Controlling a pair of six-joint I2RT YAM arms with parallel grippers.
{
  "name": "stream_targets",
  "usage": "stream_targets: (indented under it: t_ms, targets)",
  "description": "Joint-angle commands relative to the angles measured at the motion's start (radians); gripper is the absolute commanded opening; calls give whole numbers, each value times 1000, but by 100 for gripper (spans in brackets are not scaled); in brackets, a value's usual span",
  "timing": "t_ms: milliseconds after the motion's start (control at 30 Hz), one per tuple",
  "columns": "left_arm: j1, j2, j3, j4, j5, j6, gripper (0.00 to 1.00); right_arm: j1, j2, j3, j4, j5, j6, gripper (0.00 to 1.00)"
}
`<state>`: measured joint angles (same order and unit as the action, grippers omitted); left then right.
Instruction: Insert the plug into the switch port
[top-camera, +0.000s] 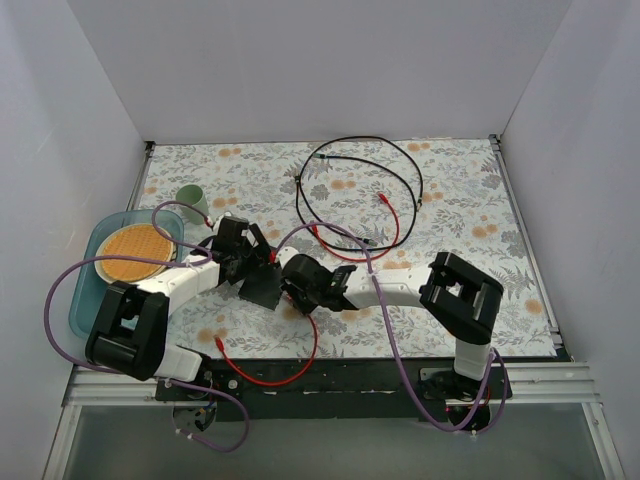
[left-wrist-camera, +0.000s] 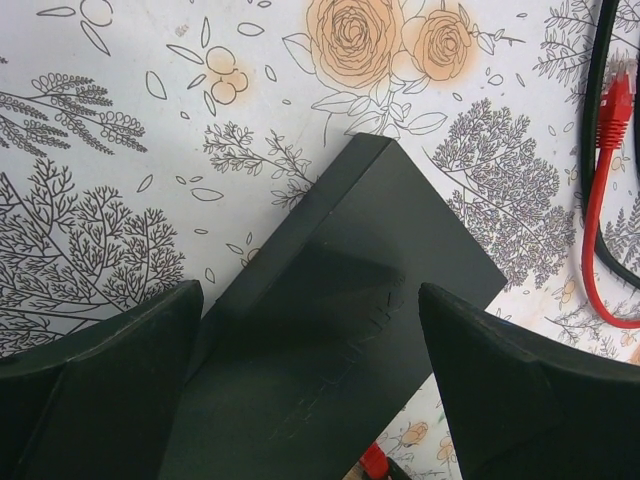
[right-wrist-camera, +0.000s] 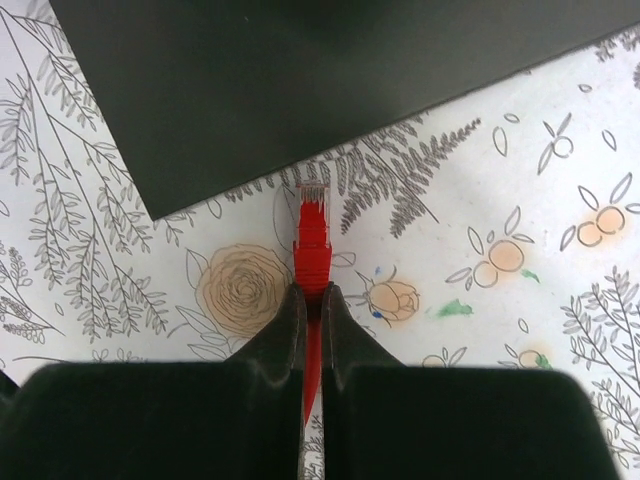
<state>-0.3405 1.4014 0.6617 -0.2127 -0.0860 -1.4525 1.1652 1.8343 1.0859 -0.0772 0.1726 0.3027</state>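
The switch (top-camera: 262, 287) is a flat matte-black box on the flowered cloth between the two grippers. In the left wrist view the switch (left-wrist-camera: 340, 320) lies between my left gripper's (left-wrist-camera: 310, 300) wide-open fingers; I cannot tell if they touch it. My left gripper (top-camera: 245, 258) is just behind it in the top view. My right gripper (right-wrist-camera: 312, 295) is shut on the red plug (right-wrist-camera: 312, 225), gripping the boot behind its clear tip. The tip points at the switch's near edge (right-wrist-camera: 300, 90), a short gap away. No sockets show. The right gripper (top-camera: 298, 283) sits at the switch's right side.
The red cable (top-camera: 270, 375) loops toward the near edge. A black cable loop (top-camera: 360, 150) and another red plug (left-wrist-camera: 615, 100) lie further back. A teal tray (top-camera: 85, 300) with a round tan plate (top-camera: 135, 252) and a green cup (top-camera: 190, 200) stand at the left.
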Motion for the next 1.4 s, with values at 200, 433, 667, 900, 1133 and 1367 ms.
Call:
stream_targets:
  t_ms: [200,433,667,900,1133,1367]
  targets:
    - [3,45,-5,-24,58,35,90,11,51,86,-29,-5,-19,1]
    - [3,42,-11,-17,71,38,90,13,63,101,-29,-10,-16,1]
    - [3,39,-17,-10,83,32,90,25,56,115,-26,-25,-22,1]
    - [3,39,-28,-8,84,35,90,37,40,114,-9,-22,-19,1]
    - [3,41,-33,4,123,86,90,42,57,112,22,-34,-66,1]
    - [3,36,-34,6,138,124,90,44,40,94,60,-45,-123,1]
